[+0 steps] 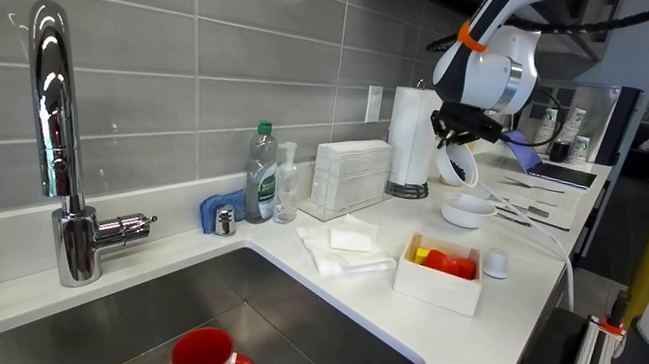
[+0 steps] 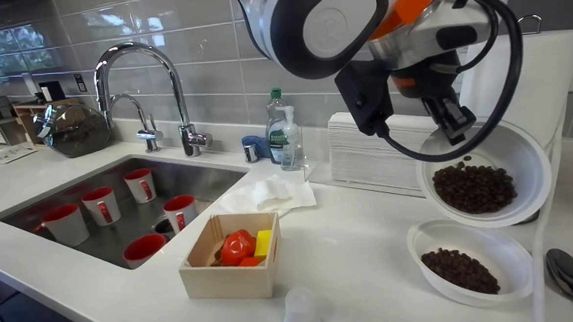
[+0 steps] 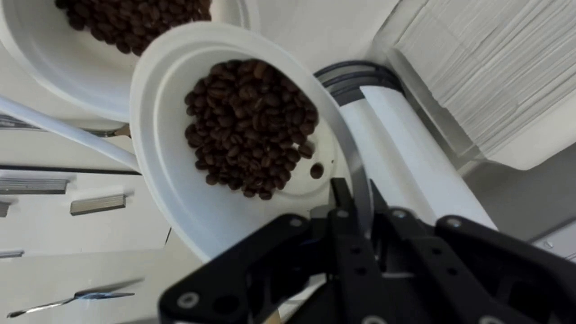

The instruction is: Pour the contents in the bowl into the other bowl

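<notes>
A: Task things, count?

B: Two bowls, both white, both with dark beans [image 3: 247, 130]. Raised bowl [image 2: 532, 172] is up off the counter [image 2: 350, 256], tilted; lower bowl [image 2: 507, 260] stands on the counter, below and nearer in an exterior view.

A: Jaws?

B: Gripper [image 3: 358, 191] is pinching the raised bowl's rim, clear in the wrist view. One bean lies apart from the heap there.

A: Left side?

B: Five mugs [image 2: 101, 209], red inside, in the sink [image 2: 201, 180] in an exterior view.

A: Other counts, quick.

B: One wooden box [image 2: 229, 284], near middle, holding a round red thing [image 2: 238, 247], a yellow block [image 2: 263, 243] and part of another red piece [image 2: 250, 262]. One small white cup-like piece [image 2: 302, 312], nearer, to its right. Far side, two bottles [image 2: 291, 146], one green-capped, one with a pump. Two faucets [image 2: 190, 141], one blue cloth [image 2: 262, 145]. One napkin stack [image 2: 365, 162]; one paper towel roll [image 1: 409, 137] right of it in both exterior views.

A: Right side?

B: One spoon [image 2: 572, 273] just right of the lower bowl. More cutlery [image 3: 92, 295] in the wrist view, partly cut off, can't count it.

A: Anything in the way?

B: Black cable [image 2: 516, 65] loops across the raised bowl's far left part in an exterior view. White cord [image 2: 538, 270] runs along the lower bowl's right edge. Loose napkins [image 2: 278, 196] lie between sink and napkin stack.
</notes>
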Motion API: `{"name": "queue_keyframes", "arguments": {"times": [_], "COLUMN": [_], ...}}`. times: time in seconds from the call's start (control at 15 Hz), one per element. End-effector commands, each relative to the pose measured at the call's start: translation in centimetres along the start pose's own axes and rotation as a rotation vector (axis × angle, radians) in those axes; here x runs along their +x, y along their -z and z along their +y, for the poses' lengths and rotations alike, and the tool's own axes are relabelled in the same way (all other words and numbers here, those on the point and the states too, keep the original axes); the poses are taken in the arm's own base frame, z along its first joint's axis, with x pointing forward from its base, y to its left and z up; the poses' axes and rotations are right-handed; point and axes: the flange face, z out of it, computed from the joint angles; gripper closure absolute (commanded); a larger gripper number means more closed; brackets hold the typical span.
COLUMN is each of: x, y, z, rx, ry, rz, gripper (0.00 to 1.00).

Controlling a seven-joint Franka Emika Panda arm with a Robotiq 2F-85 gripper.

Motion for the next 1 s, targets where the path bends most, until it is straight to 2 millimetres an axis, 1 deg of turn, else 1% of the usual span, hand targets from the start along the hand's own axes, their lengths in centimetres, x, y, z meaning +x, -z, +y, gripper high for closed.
{"name": "queue_keyframes", "arguments": {"times": [0.0,0.27,0.53,0.93], "x": [0.0,-1.0,-2.0,-3.8], "y": [-0.2,0.5,1.5,3.9], "z": [0.0,-0.2,0.7,1.6], "rx": [0.018,0.050,0.062,0.082], "ry": [-0.030,-0.048,-0.044,-0.049], "rz": [0.113,0.197,0.305,0.456], "gripper": [1.00,1.00,1.00,1.00]}}
